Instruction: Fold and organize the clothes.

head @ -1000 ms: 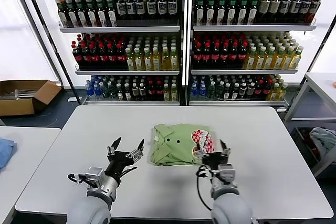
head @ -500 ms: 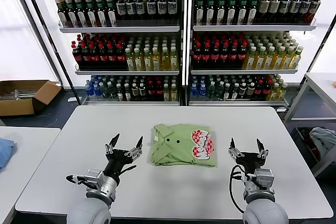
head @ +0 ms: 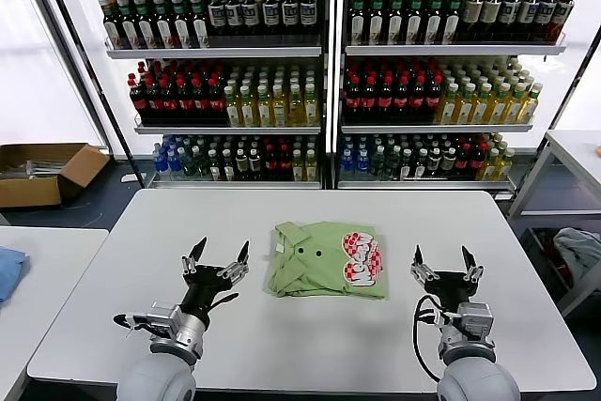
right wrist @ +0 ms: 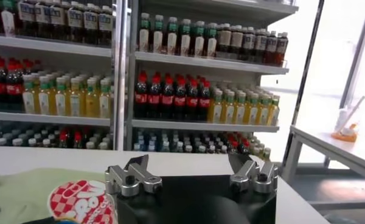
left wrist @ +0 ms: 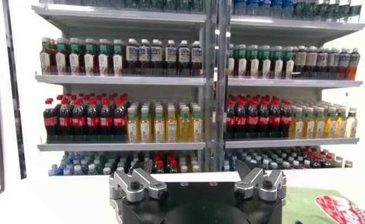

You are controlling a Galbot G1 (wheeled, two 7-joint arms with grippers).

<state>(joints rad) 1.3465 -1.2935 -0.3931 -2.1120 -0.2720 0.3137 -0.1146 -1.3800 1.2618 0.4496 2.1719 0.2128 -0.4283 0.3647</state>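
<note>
Both hands are seen spread open and empty above the desk (head: pixel 488 232): the left hand (head: pixel 215 266) to one side of the folded shirt (head: pixel 326 257), the right hand (head: pixel 441 267) to the other, neither touching it. The shirt lies between them, about midway, flat on the desk. A risk is judged here: if either hand were swept inward low, the soft cloth could be caught by a fingertip and the fold dragged open or bunched. The shirt is seen as a compact light green rectangle, collar and small dark buttons facing up, a red-and-white print (head: pixel 362 257) on the side toward the right hand, edges fairly even.
</note>
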